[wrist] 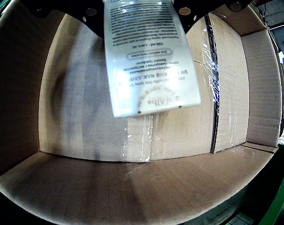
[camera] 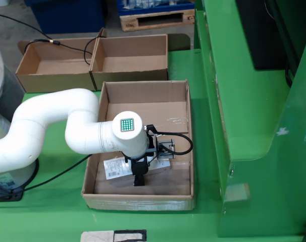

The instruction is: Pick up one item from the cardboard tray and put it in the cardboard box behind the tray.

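In the wrist view a flat white packet point(wrist: 149, 56) with printed text and a round logo hangs from the top edge between the black parts of my gripper point(wrist: 138, 8). It sits well above the bare cardboard tray floor point(wrist: 81, 112) and looks held. In the fixed view the gripper point(camera: 139, 176) is low inside the cardboard tray point(camera: 143, 204), near its front. The white packet point(camera: 115, 167) sticks out to its left. The fingertips are visible at the packet. Two open cardboard boxes point(camera: 133, 58) point(camera: 54, 63) stand behind the tray.
Clear tape and a dark seam point(wrist: 212, 93) run across the tray floor. A black cable point(camera: 181, 143) loops beside the wrist. A tall green machine wall point(camera: 244, 101) rises right of the tray. The white arm point(camera: 52, 121) reaches in from the left.
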